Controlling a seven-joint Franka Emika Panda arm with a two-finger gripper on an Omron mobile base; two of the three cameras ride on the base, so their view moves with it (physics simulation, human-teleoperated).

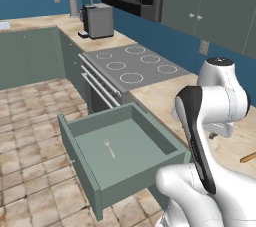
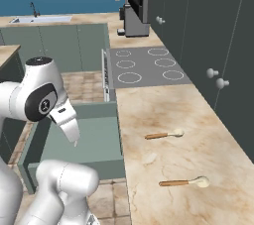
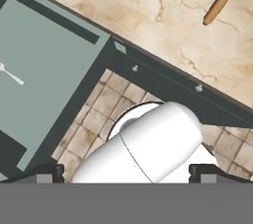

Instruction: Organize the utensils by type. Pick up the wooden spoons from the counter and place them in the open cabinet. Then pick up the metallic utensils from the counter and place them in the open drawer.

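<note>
From the right base, both wooden spoons show; left base shows drawer's fork.

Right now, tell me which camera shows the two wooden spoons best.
The right base view: both wooden spoons lie whole on the counter, bowls and handles visible. The hand view catches just one handle's end and the other spoon's handle with part of its neck at its top edge. The left base view shows one handle tip at its right edge, behind the arm.

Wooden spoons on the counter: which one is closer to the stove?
The wooden spoon with its bowl near mid-counter, lying farther up the right base view. The other wooden spoon lies nearer the camera, farther from the stove.
</note>
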